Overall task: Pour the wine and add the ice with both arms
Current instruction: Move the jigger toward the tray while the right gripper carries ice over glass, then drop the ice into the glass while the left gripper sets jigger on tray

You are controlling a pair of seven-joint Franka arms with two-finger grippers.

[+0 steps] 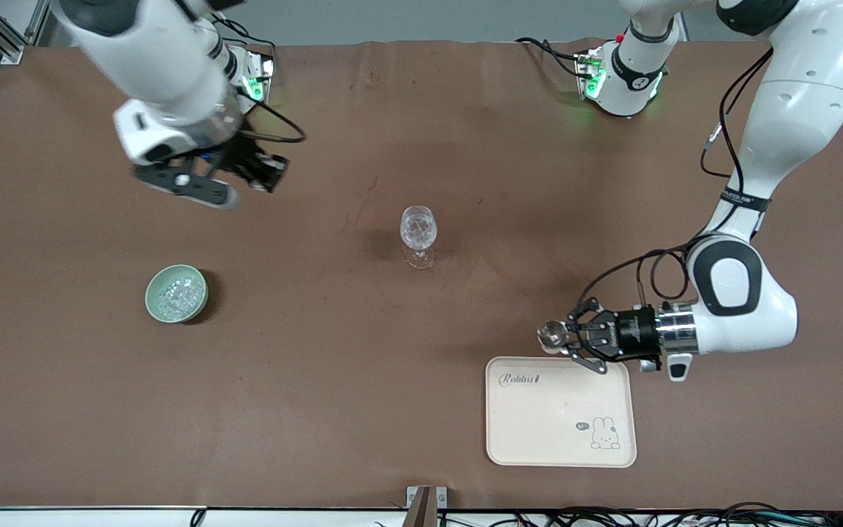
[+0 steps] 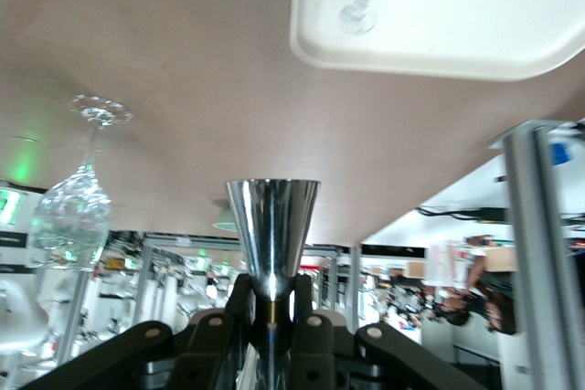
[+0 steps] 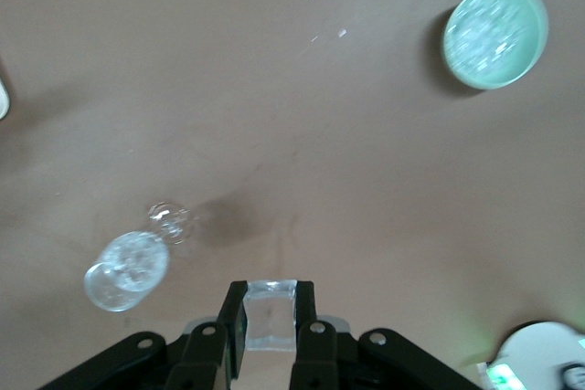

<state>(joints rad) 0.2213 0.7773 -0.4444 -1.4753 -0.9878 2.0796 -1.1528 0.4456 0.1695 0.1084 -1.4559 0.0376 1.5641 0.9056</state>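
A clear wine glass (image 1: 418, 233) stands mid-table with glinting contents; it also shows in the right wrist view (image 3: 128, 269) and the left wrist view (image 2: 73, 212). A green bowl (image 1: 176, 293) holds ice (image 1: 176, 296) toward the right arm's end. My right gripper (image 1: 274, 174) is up over the table above the bowl's area, shut on a clear ice cube (image 3: 271, 315). My left gripper (image 1: 564, 337) is held well up near the tray's edge, shut on a shiny metal cone-shaped cup (image 2: 272, 226).
A cream tray (image 1: 560, 413) with a rabbit print lies near the front edge toward the left arm's end, and shows in the left wrist view (image 2: 439, 15). The brown table mat (image 1: 392, 380) lies between bowl, glass and tray.
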